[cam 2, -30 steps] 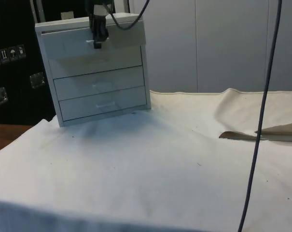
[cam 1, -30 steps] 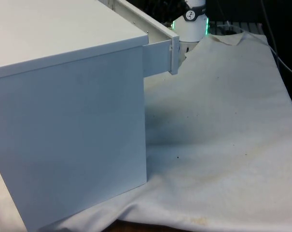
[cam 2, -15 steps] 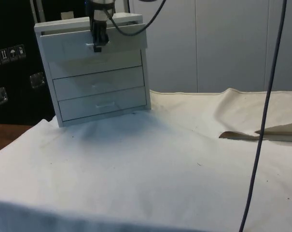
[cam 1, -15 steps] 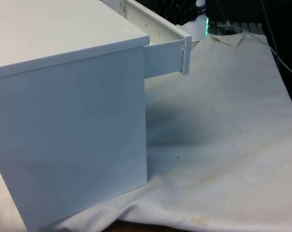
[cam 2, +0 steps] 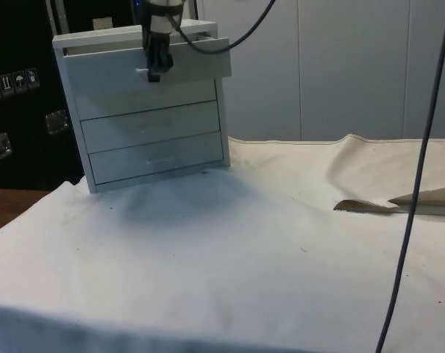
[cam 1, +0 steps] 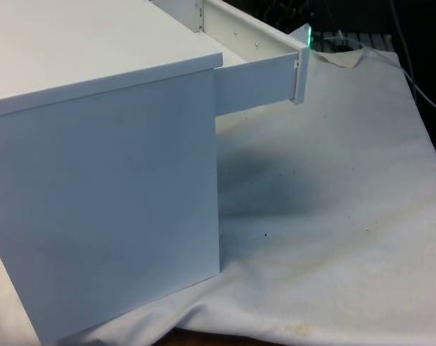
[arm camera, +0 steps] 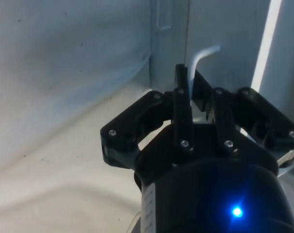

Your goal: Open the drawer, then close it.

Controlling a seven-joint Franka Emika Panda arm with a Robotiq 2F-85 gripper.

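A white chest of drawers (cam 2: 152, 158) stands at the far left in the side view; in the front view its blank side (cam 1: 102, 187) faces the camera. Its top drawer (cam 2: 104, 71) is pulled part way out, and the drawer's side (cam 1: 254, 81) juts toward the front view's right. My black gripper (cam 2: 154, 71) hangs in front of the top drawer's face, shut on the small white handle (arm camera: 203, 53). In the wrist view the handle's bent bar rises between my two fingers (arm camera: 181, 82). The two lower drawers (cam 2: 154, 140) are shut.
The white cloth (cam 2: 229, 250) covers the table, with a raised fold (cam 2: 399, 202) at the side view's right. A black cable (cam 2: 412, 191) hangs down there, near the camera. Open cloth (cam 1: 333, 187) lies beyond the drawer at the front view's right.
The top drawer has slid steadily further out of the chest, and my gripper has moved with it, still holding the handle.
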